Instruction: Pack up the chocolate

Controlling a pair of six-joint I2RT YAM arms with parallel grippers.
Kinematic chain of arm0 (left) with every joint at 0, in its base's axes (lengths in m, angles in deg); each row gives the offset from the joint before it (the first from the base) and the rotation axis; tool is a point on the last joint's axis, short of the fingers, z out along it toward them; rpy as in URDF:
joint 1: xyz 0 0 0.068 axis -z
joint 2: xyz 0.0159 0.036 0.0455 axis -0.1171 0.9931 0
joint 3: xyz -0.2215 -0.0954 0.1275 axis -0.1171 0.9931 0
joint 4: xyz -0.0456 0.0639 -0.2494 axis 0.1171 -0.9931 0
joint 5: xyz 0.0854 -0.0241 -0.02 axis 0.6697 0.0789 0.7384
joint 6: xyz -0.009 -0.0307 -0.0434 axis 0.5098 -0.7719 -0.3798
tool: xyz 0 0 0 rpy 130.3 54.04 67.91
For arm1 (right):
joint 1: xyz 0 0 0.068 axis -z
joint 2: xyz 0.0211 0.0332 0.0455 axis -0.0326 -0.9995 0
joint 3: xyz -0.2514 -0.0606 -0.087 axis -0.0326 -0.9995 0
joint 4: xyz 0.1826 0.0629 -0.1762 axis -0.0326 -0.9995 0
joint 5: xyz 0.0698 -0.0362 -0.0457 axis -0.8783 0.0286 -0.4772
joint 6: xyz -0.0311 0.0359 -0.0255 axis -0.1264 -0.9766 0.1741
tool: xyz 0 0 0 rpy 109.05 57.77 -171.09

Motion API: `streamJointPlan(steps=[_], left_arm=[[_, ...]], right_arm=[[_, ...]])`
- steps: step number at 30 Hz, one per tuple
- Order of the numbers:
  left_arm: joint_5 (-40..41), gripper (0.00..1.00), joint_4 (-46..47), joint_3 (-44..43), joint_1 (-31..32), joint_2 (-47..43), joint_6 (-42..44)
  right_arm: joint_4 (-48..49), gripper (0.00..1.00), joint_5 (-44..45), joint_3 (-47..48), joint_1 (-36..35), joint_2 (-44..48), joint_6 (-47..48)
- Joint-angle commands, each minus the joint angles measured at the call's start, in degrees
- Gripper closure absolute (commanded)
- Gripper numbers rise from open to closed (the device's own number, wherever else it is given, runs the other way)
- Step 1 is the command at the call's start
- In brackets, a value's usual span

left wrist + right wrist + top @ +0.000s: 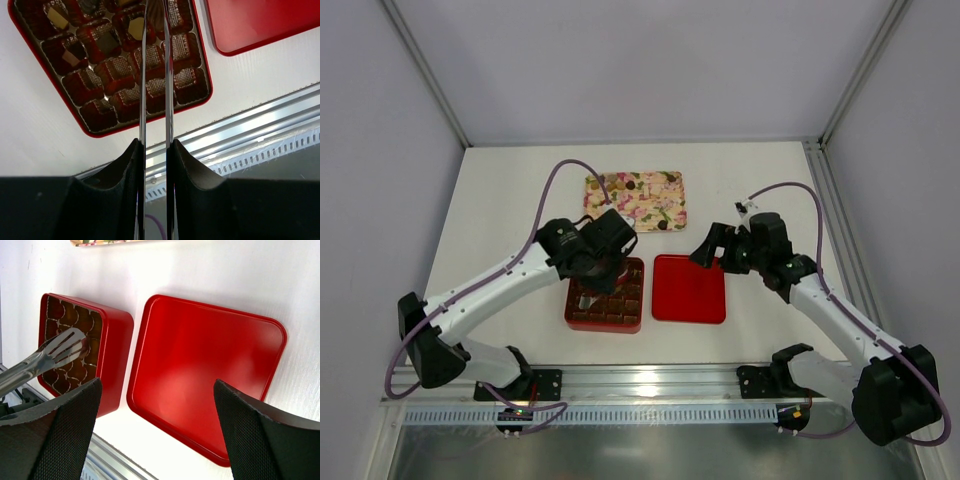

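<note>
The square red box (pixel 603 326) stands in front of the left arm; its moulded cells (pixel 100 114) are mostly empty. A few chocolate pieces (pixel 57 17) sit in its far cells. More chocolate (pixel 630 185) lies on the floral tray (pixel 665 212) behind it. My left gripper (pixel 605 255) (pixel 155 142) is shut on metal tongs (pixel 142 75), whose tips hang over the box (pixel 115 355) and show in the right wrist view (pixel 55 352). I cannot tell whether the tips hold a piece. My right gripper (pixel 705 250) (pixel 157 384) is open and empty above the red lid (pixel 200 360).
The flat red lid (pixel 689 288) lies inside up just right of the box. A metal rail (pixel 650 378) runs along the near table edge. Frame posts and grey walls enclose the white table.
</note>
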Motion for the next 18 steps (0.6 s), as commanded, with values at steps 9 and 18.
streamJointPlan(steps=[9, 18], left_arm=[[2.36, 0.73, 2.75, 1.07, 3.50, -2.30, -4.62], [2.89, 0.71, 3.28, 1.51, 3.67, -1.68, -4.88]], right_arm=[[1.01, 0.08, 0.93, -1.13, -0.31, 1.69, -0.71], [0.83, 0.08, 0.75, -1.22, -0.31, 1.69, -0.63]])
